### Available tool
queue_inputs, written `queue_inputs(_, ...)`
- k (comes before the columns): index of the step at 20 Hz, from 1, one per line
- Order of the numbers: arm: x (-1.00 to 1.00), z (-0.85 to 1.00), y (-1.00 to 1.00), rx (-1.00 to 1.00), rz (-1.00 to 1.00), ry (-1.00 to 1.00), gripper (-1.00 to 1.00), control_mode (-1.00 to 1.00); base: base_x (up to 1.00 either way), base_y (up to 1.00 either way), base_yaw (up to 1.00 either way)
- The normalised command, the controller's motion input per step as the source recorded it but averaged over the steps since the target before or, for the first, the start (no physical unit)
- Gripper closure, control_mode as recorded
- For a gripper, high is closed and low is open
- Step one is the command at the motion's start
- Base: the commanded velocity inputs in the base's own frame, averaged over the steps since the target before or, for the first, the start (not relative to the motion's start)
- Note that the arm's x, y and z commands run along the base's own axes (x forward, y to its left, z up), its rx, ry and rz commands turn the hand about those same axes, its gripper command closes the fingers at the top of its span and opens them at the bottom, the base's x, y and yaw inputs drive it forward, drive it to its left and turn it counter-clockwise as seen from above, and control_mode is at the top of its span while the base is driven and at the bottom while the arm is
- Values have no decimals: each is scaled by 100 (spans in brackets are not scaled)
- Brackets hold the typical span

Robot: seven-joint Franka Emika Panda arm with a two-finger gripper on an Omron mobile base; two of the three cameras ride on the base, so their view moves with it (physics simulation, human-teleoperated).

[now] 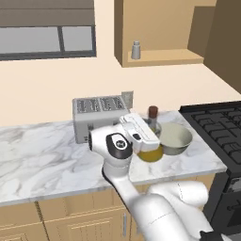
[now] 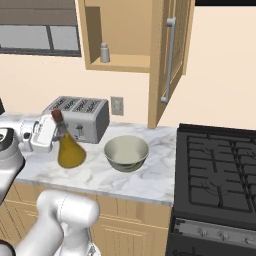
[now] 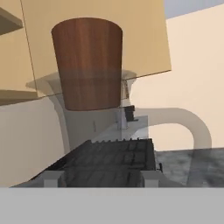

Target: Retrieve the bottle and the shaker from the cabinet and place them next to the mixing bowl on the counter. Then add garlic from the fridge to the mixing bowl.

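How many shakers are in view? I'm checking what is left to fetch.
1. The shaker stands on the shelf of the open cabinet, above the toaster. Others could be hidden in the unseen part of the cabinet.

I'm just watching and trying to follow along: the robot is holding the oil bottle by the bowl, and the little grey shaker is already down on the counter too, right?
Not quite. The shaker is not on the counter; it stands on the shelf inside the open cabinet, as the right base view shows. The rest holds: the gripper grips the bottle beside the mixing bowl.
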Motion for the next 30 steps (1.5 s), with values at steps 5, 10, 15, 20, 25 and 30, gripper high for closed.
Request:
queue_inputs(5, 14, -27, 0, 0, -6, 0, 100, -100, 0, 0, 0)
queue_inputs(10, 31, -19, 0, 0, 0, 0, 100, -100, 0, 0, 0)
queue_inputs(15, 30, -26, 0, 0, 0, 0, 100, -100, 0, 0, 0)
queue_inputs(20, 21, -25, 0, 0, 0, 0, 100, -100, 0, 0, 0)
queue_inputs(25, 23, -12, 0, 2, 3, 0, 100, -100, 0, 0, 0)
queue_inputs(30, 17, 0, 0, 6, 5, 0, 100, -100, 0, 0, 0)
